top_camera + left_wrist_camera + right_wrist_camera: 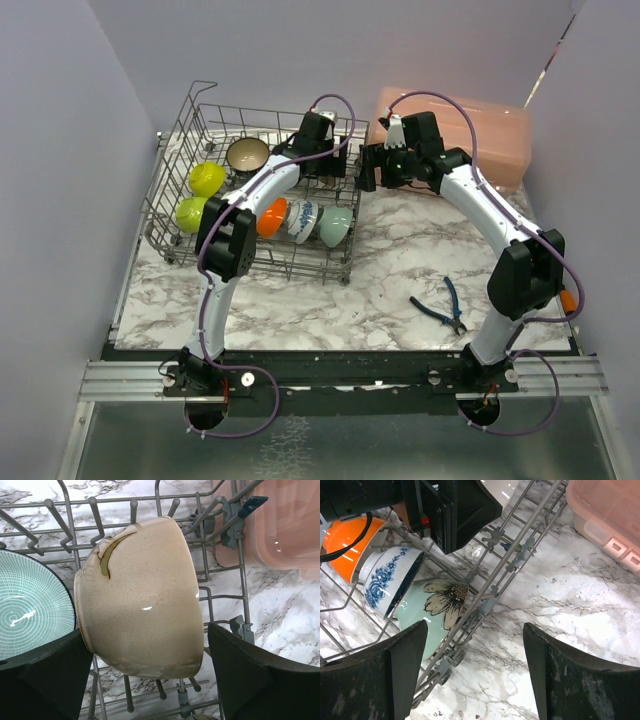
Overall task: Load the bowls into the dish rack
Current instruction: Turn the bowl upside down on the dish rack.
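The grey wire dish rack (pixel 172 160) stands at the left of the marble table. In it are two lime-yellow bowls (pixel 207 178), a dark-rimmed bowl (pixel 247 154), an orange bowl (pixel 271 217), a blue-patterned white bowl (pixel 303 220) and a pale teal bowl (pixel 336 226). My left gripper (pixel 318 165) is open at the rack's back right. In the left wrist view my left gripper (pixel 150 630) straddles a beige bowl (pixel 145 595), which lies on its side on the tines. A narrow gap shows at the right finger (pixel 250 680). My right gripper (pixel 375 165) (pixel 475 626) is open and empty over the table beside the rack (pixel 520 545).
A pink plastic lidded box (pixel 470 135) stands at the back right, close to the rack (pixel 240 570). Blue-handled pliers (pixel 440 305) lie on the marble at the front right. A teal-lined bowl (pixel 30 605) stands just left of the beige one. The flowered teal bowl (pixel 435 610) leans at the rack's edge.
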{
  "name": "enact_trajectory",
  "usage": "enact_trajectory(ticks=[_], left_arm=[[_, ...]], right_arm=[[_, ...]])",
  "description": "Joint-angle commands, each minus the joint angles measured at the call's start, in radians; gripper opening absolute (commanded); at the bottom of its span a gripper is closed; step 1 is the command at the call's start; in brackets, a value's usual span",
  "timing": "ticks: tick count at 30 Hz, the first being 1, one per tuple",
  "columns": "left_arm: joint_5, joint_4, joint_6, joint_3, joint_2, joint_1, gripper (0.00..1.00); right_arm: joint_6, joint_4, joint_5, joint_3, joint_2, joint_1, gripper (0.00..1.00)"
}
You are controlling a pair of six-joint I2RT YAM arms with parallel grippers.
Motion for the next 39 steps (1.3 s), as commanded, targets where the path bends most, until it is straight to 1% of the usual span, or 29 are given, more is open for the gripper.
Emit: enact_trajectory(ticks=[1, 5, 10, 14, 19, 24, 30, 39], left_arm=[[0.195, 0.072, -0.065, 0.001, -0.072, -0.048, 0.9], [0.202, 0.077, -0.081, -0.001, -0.097, -0.041, 0.93], [0.195, 0.079, -0.096, -0.017, -0.11, -0.026, 0.92], [0.155, 0.078, -0.09, -0.042, -0.107, -0.019, 0.87], [0.145, 0.077, -0.089, -0.061, -0.07, -0.01, 0.79], [0.109, 0.077, -0.088, -0.086, -0.034, -0.001, 0.77], [0.054, 0.06, -0.086, -0.097, 0.018, 0.001, 0.7], [0.046, 0.056, -0.107, -0.129, 0.05, 0.02, 0.67]], right_arm=[[-0.002, 0.015, 0.007, -0.011, -0.037, -0.005, 0.81], [-0.002, 0.017, 0.002, -0.011, -0.039, -0.005, 0.81], [-0.002, 0.018, 0.0, -0.011, -0.04, -0.005, 0.81], [-0.002, 0.017, -0.004, -0.014, -0.041, -0.005, 0.81], [-0.002, 0.017, -0.012, -0.013, -0.039, -0.005, 0.8], [-0.003, 0.015, -0.012, -0.014, -0.037, -0.004, 0.8], [-0.003, 0.015, -0.014, -0.018, -0.033, -0.005, 0.8], [-0.002, 0.015, -0.017, -0.021, -0.031, -0.005, 0.8]])
